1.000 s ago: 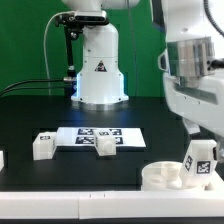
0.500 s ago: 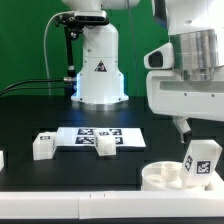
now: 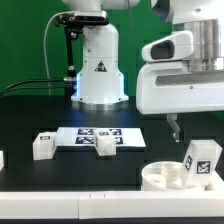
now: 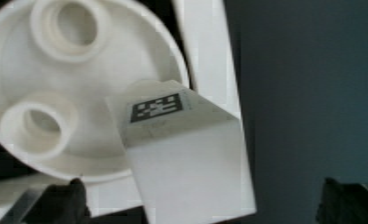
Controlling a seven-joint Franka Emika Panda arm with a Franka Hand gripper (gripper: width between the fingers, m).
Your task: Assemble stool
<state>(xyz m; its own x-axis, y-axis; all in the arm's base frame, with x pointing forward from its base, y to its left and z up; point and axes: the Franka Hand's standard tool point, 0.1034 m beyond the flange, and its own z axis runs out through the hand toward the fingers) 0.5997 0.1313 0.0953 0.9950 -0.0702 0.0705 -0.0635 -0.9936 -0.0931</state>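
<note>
At exterior view's lower right, on dark worktop (image 3: 60, 175): stool seat (image 3: 160, 177), one leg (image 3: 200, 160) standing at its rim; fully seated or not, cannot tell. Free sockets show in wrist view. First loose leg (image 3: 42, 145) just beside marker board (image 3: 100, 131), second loose leg (image 3: 103, 146) at its near edge, both well apart from seat. Hand (image 4: 202, 198) above standing leg, jaws wide, holding nothing. Likely next: fetch loose leg. Straddle flat sides, centre before closing, keep it square to free socket.

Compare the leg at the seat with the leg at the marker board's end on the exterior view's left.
The leg at the seat stands on end, its tag facing the camera; the other leg, by the marker board, lies low. The first sits against the seat; the other lies apart on the table. Both are white and chunky.
</note>
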